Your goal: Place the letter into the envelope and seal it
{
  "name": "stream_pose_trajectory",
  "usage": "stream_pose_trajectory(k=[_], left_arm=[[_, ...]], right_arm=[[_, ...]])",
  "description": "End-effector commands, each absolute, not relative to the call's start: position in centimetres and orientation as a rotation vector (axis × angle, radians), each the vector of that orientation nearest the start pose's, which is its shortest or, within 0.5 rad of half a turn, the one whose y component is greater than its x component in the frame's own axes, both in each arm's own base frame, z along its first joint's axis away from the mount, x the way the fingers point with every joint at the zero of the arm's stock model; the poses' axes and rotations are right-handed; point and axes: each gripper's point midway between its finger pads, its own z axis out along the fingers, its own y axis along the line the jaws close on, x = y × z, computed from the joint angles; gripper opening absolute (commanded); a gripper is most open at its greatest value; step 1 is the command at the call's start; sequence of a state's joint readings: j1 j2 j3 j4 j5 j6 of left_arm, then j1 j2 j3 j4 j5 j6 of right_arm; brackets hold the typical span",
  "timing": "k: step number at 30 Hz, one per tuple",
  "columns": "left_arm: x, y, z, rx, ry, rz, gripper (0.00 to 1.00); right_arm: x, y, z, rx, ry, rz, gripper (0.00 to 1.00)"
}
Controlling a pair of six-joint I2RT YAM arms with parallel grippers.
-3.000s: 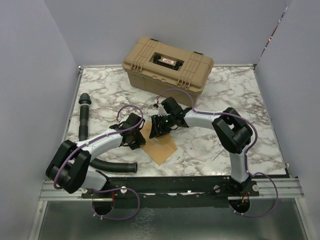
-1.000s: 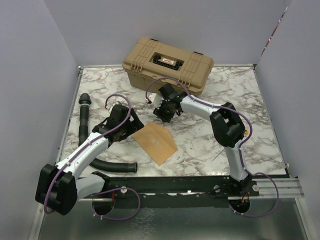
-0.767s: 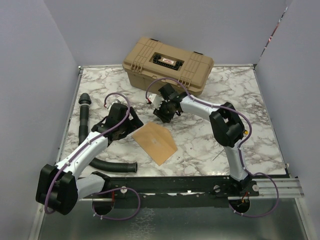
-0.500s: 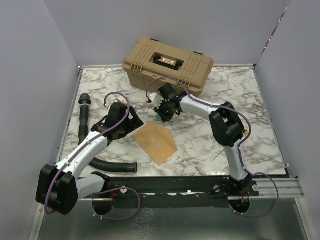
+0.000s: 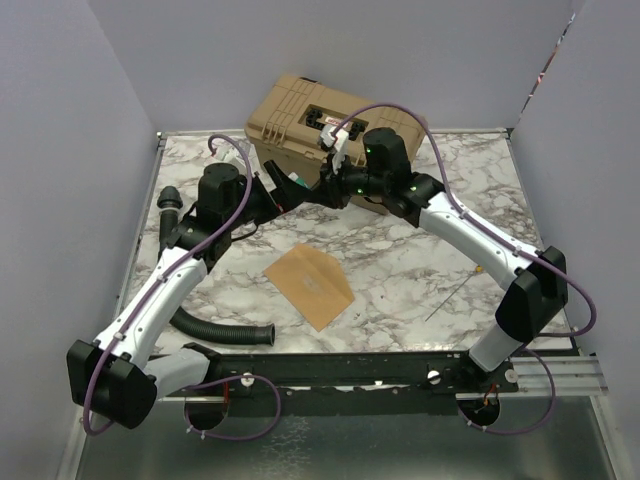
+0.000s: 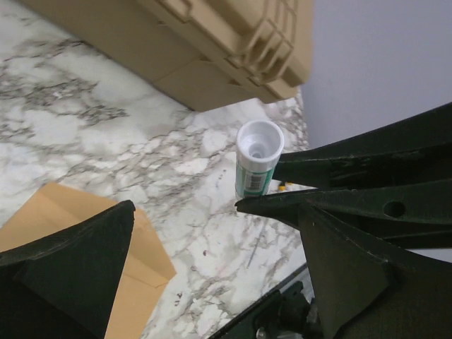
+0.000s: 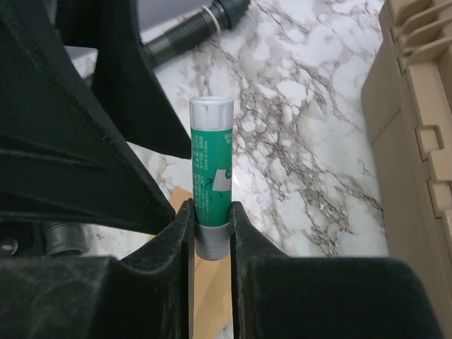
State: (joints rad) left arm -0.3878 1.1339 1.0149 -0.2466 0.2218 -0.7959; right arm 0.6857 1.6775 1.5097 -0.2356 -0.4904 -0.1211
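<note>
Right gripper [image 7: 212,215] clamped on a green-and-white glue stick [image 7: 211,159], held above the marble table [image 5: 430,260] near the tan case [image 5: 290,110]. Left gripper [image 6: 185,206] gaped wide, holding nothing, just beside the stick's end. Envelope [image 5: 309,283] lay flat on the table nearer the bases, clear of both grippers.

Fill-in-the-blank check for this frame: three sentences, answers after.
The right pincer grips a green-and-white ____.
The left pincer stands ____, holding nothing.
The envelope lies flat on the ____ tabletop, apart from the tan case.
Missing words: glue stick; open; marble.
</note>
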Motion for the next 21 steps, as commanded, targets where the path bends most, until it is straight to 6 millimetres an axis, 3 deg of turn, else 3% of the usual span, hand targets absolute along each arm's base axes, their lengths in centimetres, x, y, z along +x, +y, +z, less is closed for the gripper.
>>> stream_pose_trajectory(k=[1, 5, 13, 19, 21], left_arm=[[30.7, -22.4, 30.0, -0.153, 1.999, -1.155, 0.98], [30.3, -22.1, 30.7, -0.167, 1.973, -1.159, 0.90], [30.1, -23.0, 28.1, -0.188, 2.048, -1.220, 0.50], [30.4, -23.5, 26.3, -0.197, 2.104, -1.230, 0.46], [30.3, -23.6, 26.0, -0.205, 2.116, -1.237, 0.40]], right_arm=[[30.0, 38.7, 27.7, -1.131, 1.647, 1.083, 0.11], [29.1, 38.3, 27.6, -1.159, 1.653, 1.098, 0.11], [27.6, 37.6, 26.8, -1.223, 1.668, 1.118, 0.10], [27.6, 37.3, 26.0, -1.270, 1.687, 1.089, 0.10], [27.7, 37.1, 25.9, -1.271, 1.688, 1.076, 0.10]])
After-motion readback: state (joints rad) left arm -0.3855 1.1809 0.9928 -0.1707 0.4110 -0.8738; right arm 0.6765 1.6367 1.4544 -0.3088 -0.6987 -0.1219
